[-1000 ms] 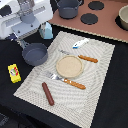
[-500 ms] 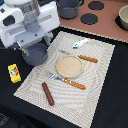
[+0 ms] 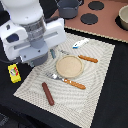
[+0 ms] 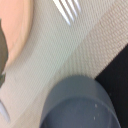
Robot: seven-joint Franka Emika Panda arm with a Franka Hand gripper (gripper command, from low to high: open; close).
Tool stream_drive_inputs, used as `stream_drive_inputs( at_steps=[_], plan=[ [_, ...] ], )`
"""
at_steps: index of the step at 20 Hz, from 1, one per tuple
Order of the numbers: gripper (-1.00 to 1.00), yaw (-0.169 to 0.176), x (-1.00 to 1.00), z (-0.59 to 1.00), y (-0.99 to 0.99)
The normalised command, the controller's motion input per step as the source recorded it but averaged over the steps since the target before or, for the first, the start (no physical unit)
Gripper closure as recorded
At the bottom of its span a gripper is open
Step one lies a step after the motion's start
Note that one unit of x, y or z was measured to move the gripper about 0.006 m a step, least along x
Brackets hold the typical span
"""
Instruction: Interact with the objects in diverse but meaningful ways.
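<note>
The pincer is wide open. The grey frying pan [image 4: 77, 107] lies just below the wrist camera, near the round plate [image 3: 69, 66] (fork [image 3: 68, 81] beside); a careless descent could knock them

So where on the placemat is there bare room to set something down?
The widest free patch is the placemat on the exterior view's right, beyond the wooden plate and orange-handled fork. A smaller one lies past the sausage at the near edge. Around the plate it's crowded.
</note>
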Motion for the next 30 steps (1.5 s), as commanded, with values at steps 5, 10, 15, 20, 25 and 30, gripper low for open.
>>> stream_drive_inputs(
  at_steps=[5,10,15,20,25,30],
  plan=[
    [-1.0,-0.021,0.72,0.0,-0.52],
    [-1.0,-0.024,0.73,-0.05,-0.52],
    [-1.0,-0.018,0.59,-0.11,-0.55],
    [-1.0,-0.001,0.21,-0.26,-0.25],
    [-1.0,0.0,0.0,-0.2,-0.02],
    [1.0,0.0,0.0,-0.09,-0.1]
  ],
)
